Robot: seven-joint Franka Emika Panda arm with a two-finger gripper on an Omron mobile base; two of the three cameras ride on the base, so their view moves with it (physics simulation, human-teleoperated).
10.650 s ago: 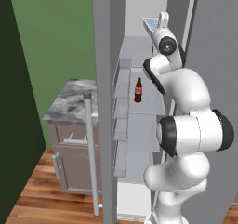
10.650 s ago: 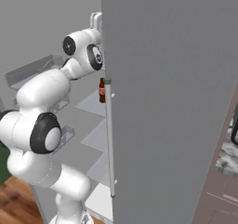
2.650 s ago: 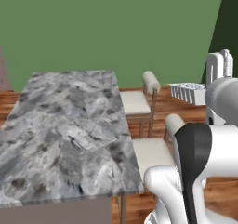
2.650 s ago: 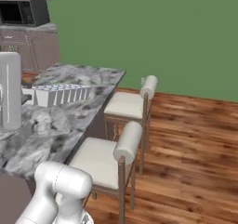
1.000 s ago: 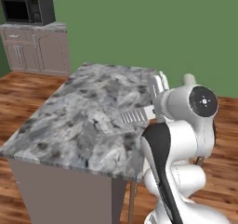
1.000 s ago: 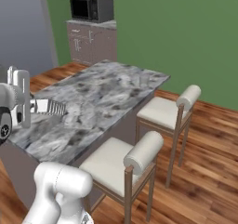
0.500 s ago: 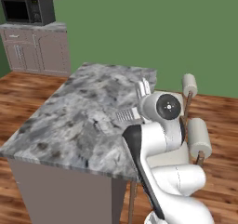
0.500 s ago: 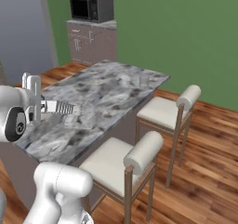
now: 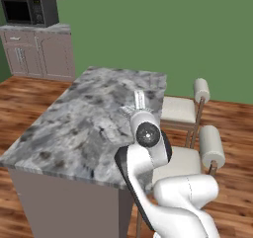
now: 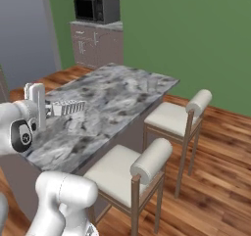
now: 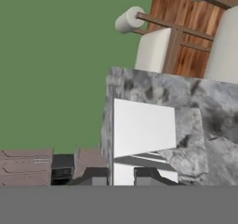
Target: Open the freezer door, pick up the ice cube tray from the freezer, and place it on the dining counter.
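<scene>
The gripper (image 11: 125, 175) is clamped on the ice cube tray (image 10: 68, 107), a white rigid tray of separate compartments carried level over the bench (image 10: 117, 95), probably so it sets down flat. Marbled stone top looks smooth. At 2 o'clock beyond, cushioned stools (image 10: 171, 116); farther off, a microwave (image 10: 95, 9).

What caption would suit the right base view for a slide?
Pincer holds the ice cube tray over the marbled dining counter, two white-cushioned stools alongside.
</scene>
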